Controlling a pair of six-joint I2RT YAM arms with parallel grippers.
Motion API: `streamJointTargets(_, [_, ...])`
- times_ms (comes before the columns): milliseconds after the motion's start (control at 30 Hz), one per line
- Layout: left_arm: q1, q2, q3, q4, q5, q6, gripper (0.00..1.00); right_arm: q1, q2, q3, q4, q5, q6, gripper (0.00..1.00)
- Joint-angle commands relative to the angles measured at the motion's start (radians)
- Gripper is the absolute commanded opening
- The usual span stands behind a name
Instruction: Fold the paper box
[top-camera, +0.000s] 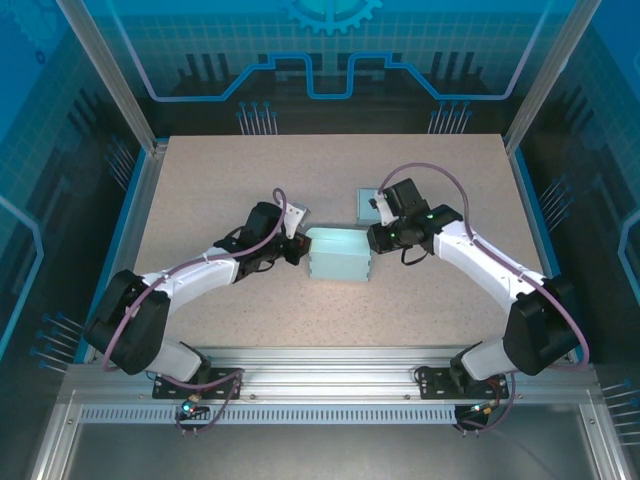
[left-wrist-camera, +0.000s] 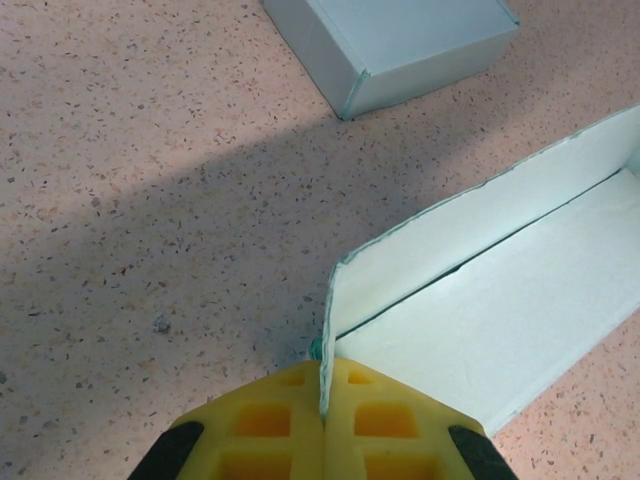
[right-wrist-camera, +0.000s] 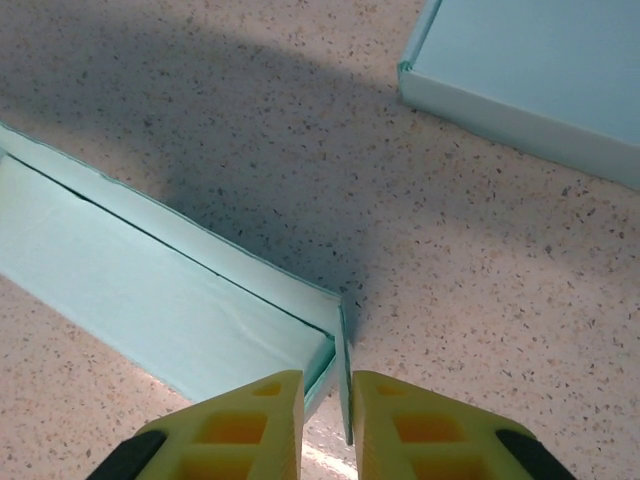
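The paper box, pale teal and open-topped, lies at the table's middle between both arms. My left gripper is at its left end. In the left wrist view the yellow gripper is shut on the box's upright end wall, with the box stretching away to the right. My right gripper is at the box's right end. In the right wrist view its jaws straddle the end flap. The flap rests against the right finger, and a narrow gap is left at the left finger. The box runs off to the left.
A small folded teal box sits just behind the right gripper, seen again as the box at upper right. In the left wrist view it is the box at top. Speckled tabletop lies beyond.
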Motion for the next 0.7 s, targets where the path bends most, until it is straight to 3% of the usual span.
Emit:
streamJointTargets(0, [0.004, 0.008, -0.014, 0.057, 0.011, -0.041, 0.00, 0.024, 0.023, 0.023, -0.031, 0.066, 0.041, 0.20])
streamJointTargets(67, [0.004, 0.002, -0.023, 0.066, 0.009, -0.046, 0.00, 0.035, 0.032, 0.030, -0.039, 0.100, 0.051, 0.19])
streamJointTargets(167, [0.003, -0.011, -0.035, 0.077, 0.008, -0.048, 0.00, 0.050, 0.035, 0.043, -0.044, 0.126, 0.062, 0.09])
streamJointTargets(400, [-0.006, -0.045, -0.058, 0.109, -0.010, -0.057, 0.00, 0.084, 0.042, 0.082, -0.046, 0.138, 0.082, 0.11])
streamJointTargets(667, [-0.054, -0.068, -0.067, 0.119, -0.106, -0.037, 0.00, 0.127, 0.120, 0.126, -0.072, 0.214, 0.101, 0.12])
